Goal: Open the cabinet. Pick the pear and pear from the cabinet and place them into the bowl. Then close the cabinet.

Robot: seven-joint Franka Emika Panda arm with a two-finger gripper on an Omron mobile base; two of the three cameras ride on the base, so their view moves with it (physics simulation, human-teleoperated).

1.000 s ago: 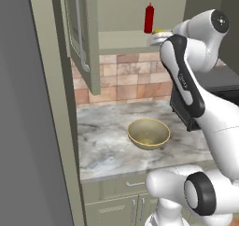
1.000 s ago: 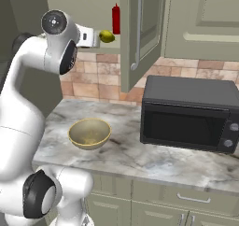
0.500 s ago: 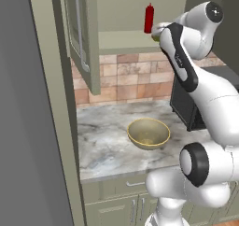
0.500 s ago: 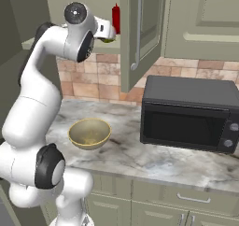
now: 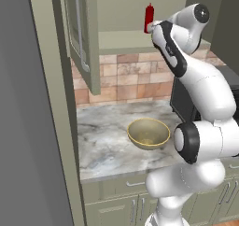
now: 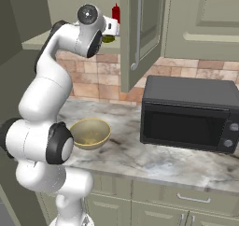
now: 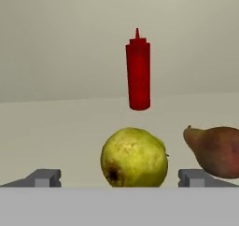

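Observation:
The cabinet [image 5: 87,38] stands open, with its right door [image 6: 140,38] swung out. On its shelf lies a yellow-green pear [image 7: 134,157], and a second, reddish-brown pear [image 7: 215,150] lies to its right. My gripper [image 7: 119,178] is open at shelf height, and its fingertips [image 7: 44,177] flank the yellow-green pear without touching it. From the right base view the pear [image 6: 108,39] shows just below my hand. The golden-tan bowl [image 5: 148,132] sits on the counter below, with nothing in it.
A red squeeze bottle [image 7: 138,73] stands upright behind the pears, near the cabinet's back wall. A black microwave [image 6: 191,113] sits on the marble counter to the right of the bowl [image 6: 91,132]. The left door's bar handle [image 5: 80,29] juts toward me.
The arm has reached up and forward, bringing the hand to the cabinet shelf and the pear. The jaws stayed open throughout.

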